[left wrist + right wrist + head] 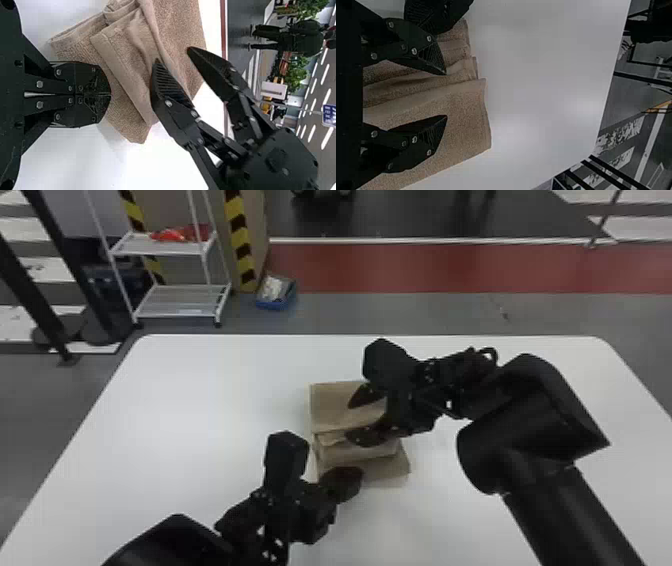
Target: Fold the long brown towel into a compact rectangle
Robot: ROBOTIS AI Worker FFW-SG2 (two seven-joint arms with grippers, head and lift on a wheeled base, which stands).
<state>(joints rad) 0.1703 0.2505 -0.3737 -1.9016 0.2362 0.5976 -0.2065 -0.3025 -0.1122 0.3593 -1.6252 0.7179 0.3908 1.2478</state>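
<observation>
Brown terry towel (pixel 336 406), in loose layers near the middle of the white worktop (pixel 200 405), taking twelve o'clock as straight away from the robot. Spreads into a smooth, squarish panel at twelve, rises in overlapping folds across the centre, and ends in a lower layer at six, with a corner out towards four. Shows a hemmed band running along one of the middle folds.

Over the near layer at six o'clock, the left gripper (pixel 358 479), on an arm coming in from between seven and eight. Has both fingers brought together tip to tip, empty, with towel behind the tips in the left wrist view.

Above the folds and the far panel, the right gripper (pixel 350 421), on an arm coming in from about four o'clock. Has its fingers spread well apart and empty, one over the panel, the other over the middle folds.

Beyond the worktop, towards eleven o'clock, a white wire rack (pixel 182 301) with something red on its upper shelf, and just beside the rack, a blue box (pixel 274 304) on the floor.
</observation>
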